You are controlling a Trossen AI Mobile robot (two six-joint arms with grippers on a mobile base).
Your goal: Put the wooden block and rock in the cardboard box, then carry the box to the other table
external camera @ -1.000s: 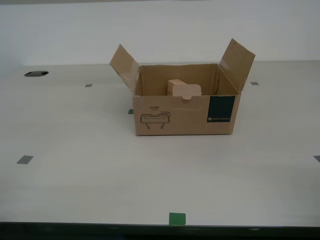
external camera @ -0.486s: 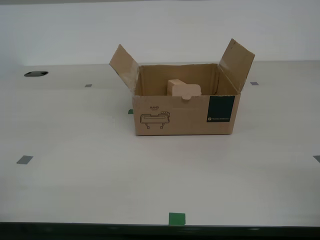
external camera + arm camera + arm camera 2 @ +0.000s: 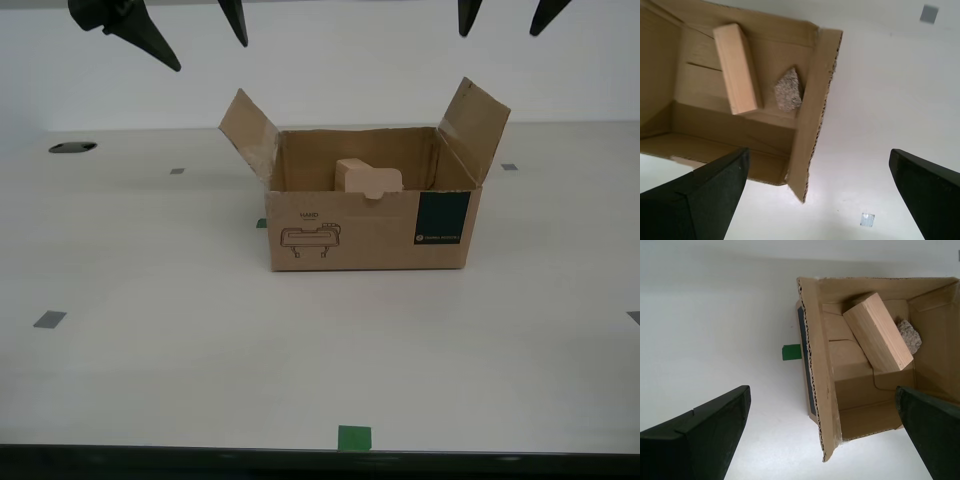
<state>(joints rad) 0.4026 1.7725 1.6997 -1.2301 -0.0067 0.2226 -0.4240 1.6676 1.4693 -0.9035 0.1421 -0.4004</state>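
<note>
Since half a second ago, two pairs of dark fingertips have come into the top edge of the exterior view. One pair (image 3: pixel 150 42) is seen at about eleven o'clock from the cardboard box (image 3: pixel 370 235) and the other pair (image 3: pixel 467 15) at about one o'clock. Which pair belongs to which arm cannot be told. The box itself has not been moved; it is standing on the table (image 3: pixel 150 350) with both side flaps up. From this it is judged that the loading is finished and the arms are being brought in, one to each side, for the lifting and carrying step. In the exterior view only the top of the wooden block (image 3: pixel 365 178) is shown above the front wall, and the rock is hidden. In the wrist views the block is seen lying tilted inside the box, and the rock (image 3: pixel 788 90) is seen just beside it on the floor of the box. My first gripper (image 3: pixel 817 157) and my second gripper (image 3: pixel 822 392) are both spread wide, with nothing held.
</note>
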